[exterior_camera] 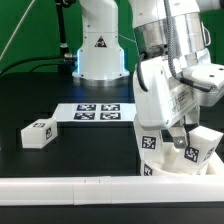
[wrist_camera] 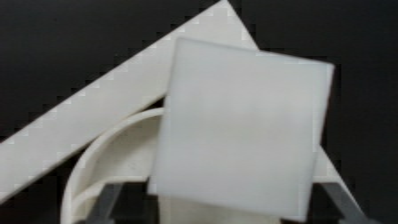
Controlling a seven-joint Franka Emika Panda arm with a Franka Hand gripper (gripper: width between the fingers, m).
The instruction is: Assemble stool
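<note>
Rail [exterior_camera: 60,187], black table [exterior_camera: 40,100]; tool [wrist_camera: 222,203] grips leg [wrist_camera: 240,115].

Setup's pretty plain tbh. Everything sits on a matte black table [exterior_camera: 40,100] that fills most of the exterior view, and it's the same black in the wrist view. Far left behind it there's a green backdrop [exterior_camera: 22,25], like a screen or curtain, can't tell which. A thin dark cable [exterior_camera: 35,62] trails across the far left edge of the table. The marker board [exterior_camera: 95,112] lies flat around the middle, and a long white border rail [exterior_camera: 60,184] runs along the near edge. Light looks soft and even.
</note>
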